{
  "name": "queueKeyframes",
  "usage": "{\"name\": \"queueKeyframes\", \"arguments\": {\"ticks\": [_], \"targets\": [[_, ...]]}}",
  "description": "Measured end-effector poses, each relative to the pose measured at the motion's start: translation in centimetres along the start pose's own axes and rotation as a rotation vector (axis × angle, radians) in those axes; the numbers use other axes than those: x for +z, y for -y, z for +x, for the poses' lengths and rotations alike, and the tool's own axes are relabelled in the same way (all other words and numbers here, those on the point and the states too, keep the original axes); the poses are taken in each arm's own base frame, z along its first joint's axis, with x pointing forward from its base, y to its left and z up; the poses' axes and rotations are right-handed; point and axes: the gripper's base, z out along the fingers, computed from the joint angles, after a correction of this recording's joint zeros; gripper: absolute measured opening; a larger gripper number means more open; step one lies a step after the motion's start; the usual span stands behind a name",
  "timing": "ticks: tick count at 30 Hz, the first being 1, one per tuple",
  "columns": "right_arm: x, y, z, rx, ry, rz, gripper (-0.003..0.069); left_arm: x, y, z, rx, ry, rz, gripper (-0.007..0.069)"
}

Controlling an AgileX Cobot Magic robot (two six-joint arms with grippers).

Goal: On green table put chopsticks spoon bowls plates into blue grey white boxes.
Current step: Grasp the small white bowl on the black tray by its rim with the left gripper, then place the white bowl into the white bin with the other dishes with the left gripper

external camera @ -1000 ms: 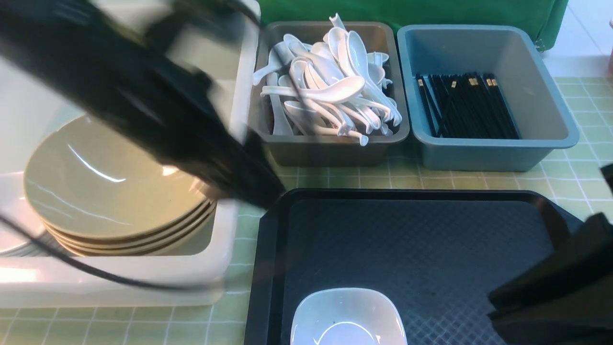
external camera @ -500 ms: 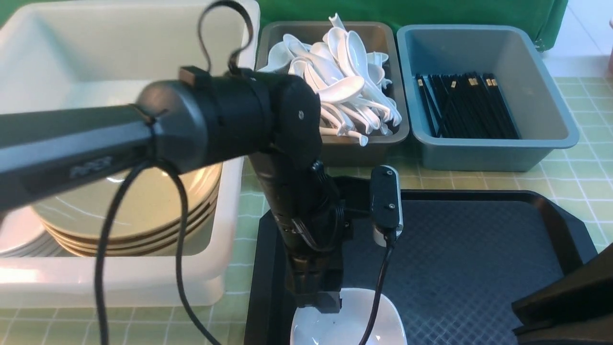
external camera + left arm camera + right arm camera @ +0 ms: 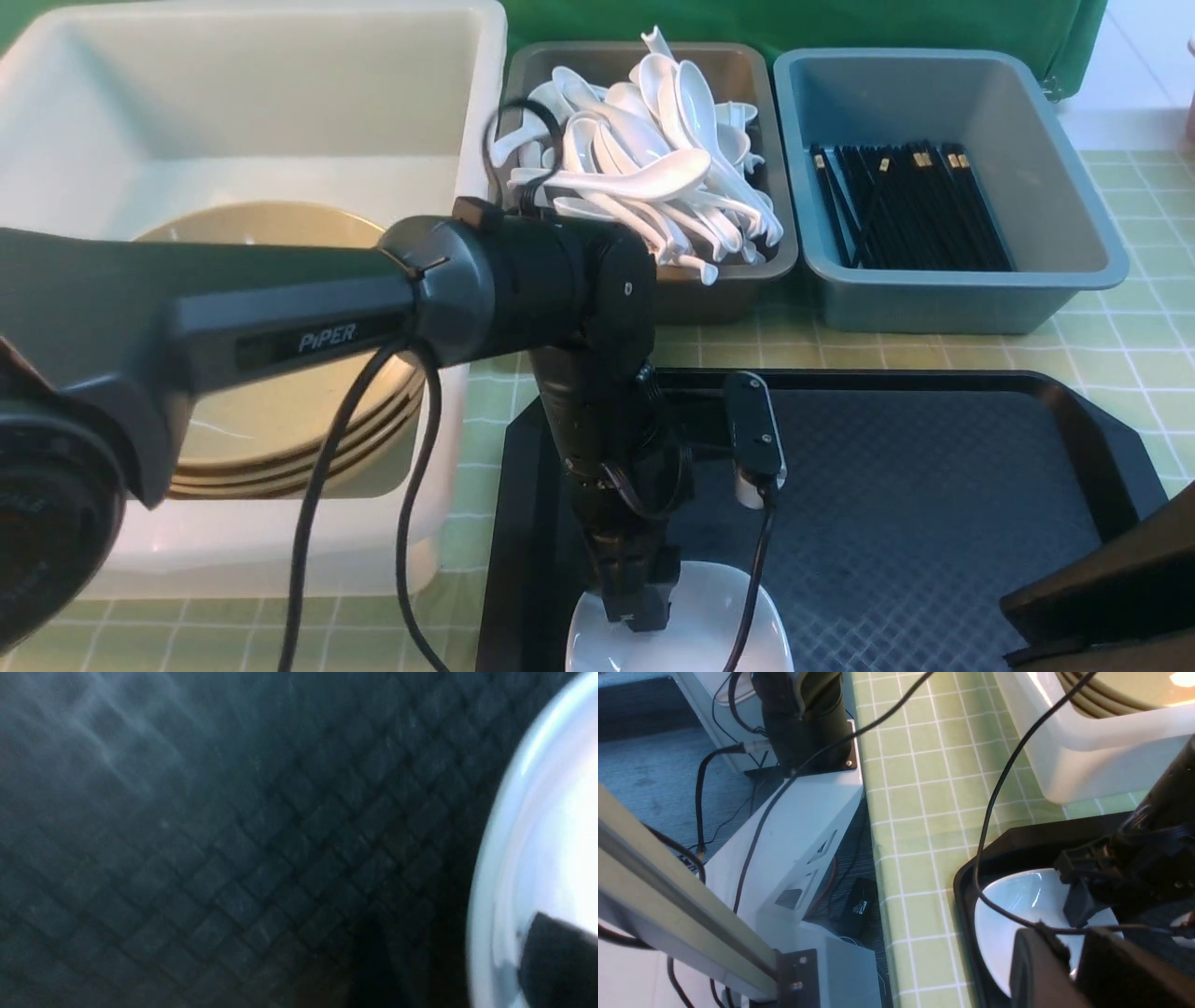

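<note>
Plate [image 3: 705, 627] lies right beneath the left pincer [image 3: 639, 618].

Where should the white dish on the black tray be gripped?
The dish lies flat on the tray, low-sided and glossy, so probably pinch its raised rim from above, one jaw inside, one outside.

Tray [image 3: 934, 495]: free right half, crowded near-left
Left arm [image 3: 597, 420] and cable [image 3: 752, 579] stand over the plate [image 3: 700, 630]; right arm [image 3: 1102, 597] edges the near-right corner.
</note>
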Motion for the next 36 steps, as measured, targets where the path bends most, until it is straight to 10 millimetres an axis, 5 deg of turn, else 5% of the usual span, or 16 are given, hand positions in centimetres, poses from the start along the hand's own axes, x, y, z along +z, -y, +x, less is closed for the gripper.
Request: {"name": "queueKeyframes", "arguments": {"ticks": [4,9,16,17,22,26,31,36], "targets": [[0.0,0.0,0.0,0.001,0.000,-0.002,0.0144,0.2,0.3,0.1,-0.048,-0.030,0.093,0.0076],[0.0,0.0,0.0,0.002,0.000,-0.004,0.0147,-1.1,-0.6,0.2,-0.111,0.012,0.118,0.0031],[0.0,-0.1,-0.3,0.009,0.030,-0.010,0.0152,-10.6,-1.6,1.2,-0.243,0.298,-0.065,0.0015],[0.0,-0.1,-0.5,0.001,0.055,-0.014,0.0153,-13.9,-0.8,2.1,-0.295,0.360,-0.126,0.0015],[0.0,-0.6,-1.7,-0.085,0.190,-0.070,0.0157,-23.2,3.1,7.9,-0.568,0.530,-0.323,0.0015],[0.5,-0.2,-3.0,-0.125,0.281,-0.130,0.0161,-28.3,7.1,13.6,-0.804,0.609,-0.522,0.0015],[2.2,1.3,-5.6,-0.168,0.274,-0.222,0.0161,-30.7,12.3,22.0,-1.137,0.548,-0.794,0.0015],[5.2,1.7,-10.4,-0.264,0.220,-0.301,0.0161,-30.0,13.9,27.5,-1.445,0.514,-0.847,0.0015]]}}
